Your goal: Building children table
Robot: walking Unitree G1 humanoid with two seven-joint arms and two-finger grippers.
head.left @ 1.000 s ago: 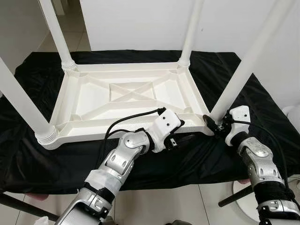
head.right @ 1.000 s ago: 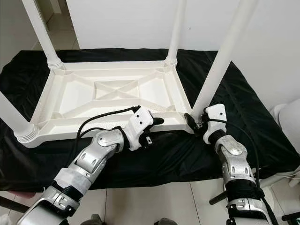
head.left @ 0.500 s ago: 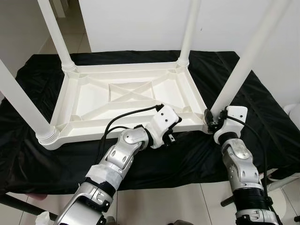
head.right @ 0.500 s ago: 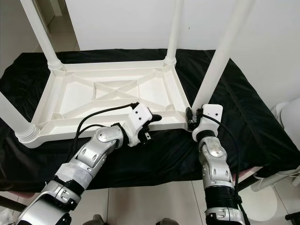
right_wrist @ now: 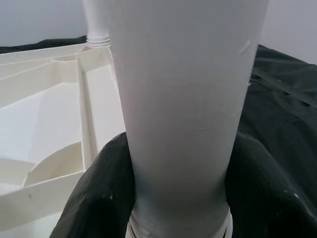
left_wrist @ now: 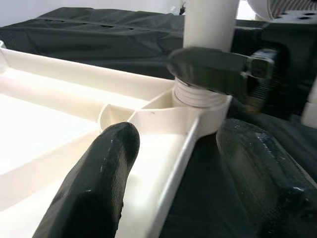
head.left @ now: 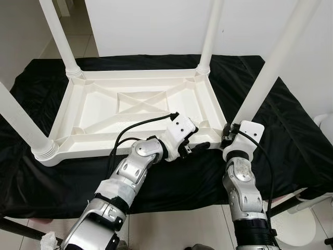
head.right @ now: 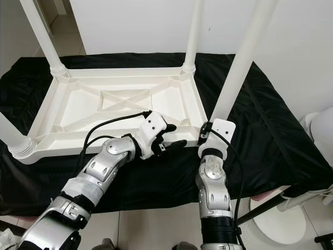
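Note:
A white plastic children's table (head.left: 104, 112) lies upside down on a black cloth (head.left: 291, 130), its legs pointing up. My right gripper (head.left: 227, 136) is shut on the near right leg (head.left: 270, 67) just above its threaded base; in the right wrist view both fingers (right_wrist: 99, 198) hug the leg (right_wrist: 183, 99). My left gripper (head.left: 195, 146) is open at the table's near rim, close to that corner. In the left wrist view one finger (left_wrist: 99, 183) sits inside the rim (left_wrist: 173, 168) and the other outside, over the cloth.
Three more legs stand upright: near left (head.left: 21, 120), far left (head.left: 57, 36) and far right (head.left: 210, 36). A white wall rises behind the cloth-covered surface. A round white object (head.right: 322, 130) stands on the tiled floor at the right.
My right arm has swung left, so its wrist now sits straight below the near right leg, still holding it. My left gripper has edged forward onto the near rim.

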